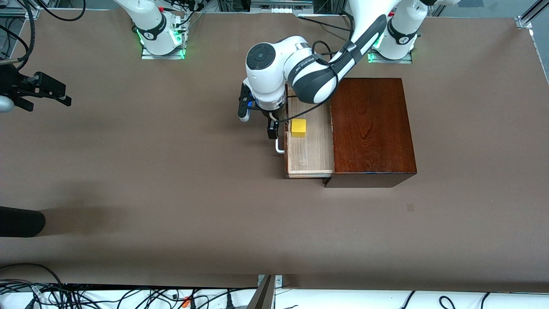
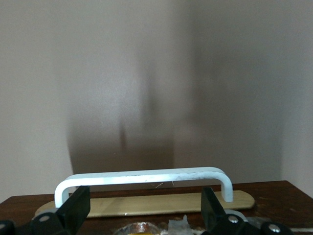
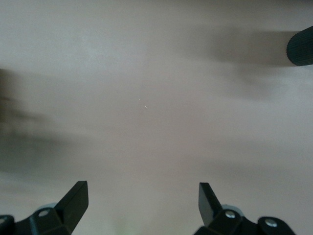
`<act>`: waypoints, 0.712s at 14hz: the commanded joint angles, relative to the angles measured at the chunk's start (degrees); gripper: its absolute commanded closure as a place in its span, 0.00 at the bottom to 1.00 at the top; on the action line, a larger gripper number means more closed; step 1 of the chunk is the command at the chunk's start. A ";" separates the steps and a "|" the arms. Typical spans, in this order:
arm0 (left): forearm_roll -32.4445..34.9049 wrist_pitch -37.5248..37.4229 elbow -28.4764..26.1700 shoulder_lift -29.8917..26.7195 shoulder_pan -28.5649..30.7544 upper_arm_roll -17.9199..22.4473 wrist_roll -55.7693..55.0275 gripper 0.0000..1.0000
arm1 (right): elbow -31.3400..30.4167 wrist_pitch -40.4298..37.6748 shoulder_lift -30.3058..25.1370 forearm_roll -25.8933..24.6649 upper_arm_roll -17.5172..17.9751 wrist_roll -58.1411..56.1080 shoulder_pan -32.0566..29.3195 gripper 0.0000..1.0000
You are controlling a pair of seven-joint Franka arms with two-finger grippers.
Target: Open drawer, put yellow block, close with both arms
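The drawer stands pulled out of the dark wooden box, toward the right arm's end of the table. The yellow block lies on its pale floor, close to the drawer front. My left gripper hangs just outside that front, at the white handle. In the left wrist view the handle spans past both fingertips, and the left gripper is open with nothing held. My right gripper waits open over bare table at the right arm's end, and the right wrist view shows the right gripper above plain tabletop.
A black rounded object pokes in over the table at the right arm's end, nearer the front camera; the same black rounded object shows in the right wrist view. Cables run along the table's near edge.
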 commanded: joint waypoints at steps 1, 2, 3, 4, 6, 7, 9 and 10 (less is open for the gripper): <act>1.75 -0.39 1.69 1.37 -0.25 0.05 0.56 0.00 | -0.07 -0.74 -0.44 0.36 -0.07 -0.02 0.18 0.00; 1.75 -0.65 1.69 1.29 0.01 0.14 0.64 0.00 | -0.07 -0.74 -0.53 0.28 0.02 -0.02 0.18 0.00; 1.75 -0.91 1.60 1.11 0.36 0.14 0.73 0.00 | -0.07 -0.74 -0.53 0.28 0.20 -0.11 0.26 0.00; 1.75 -1.00 1.60 1.02 0.98 0.14 0.73 0.00 | -0.07 -0.74 -0.62 0.28 0.46 0.15 0.44 0.00; 1.75 -1.70 1.16 0.76 1.51 0.14 0.73 0.00 | -0.07 -0.74 -0.71 -0.51 0.64 0.33 1.49 0.00; 1.75 -2.49 1.16 0.58 1.51 0.32 0.73 0.00 | -0.07 -0.82 -0.79 -0.51 0.72 0.33 1.84 0.00; 1.75 -3.38 1.16 0.06 1.60 1.02 0.73 0.00 | -0.07 -1.09 -0.79 -0.51 0.81 2.16 2.11 0.00; 1.75 -4.42 1.16 -0.03 1.60 1.11 0.73 0.00 | -0.07 -1.09 -0.79 -0.51 1.07 4.35 2.11 0.00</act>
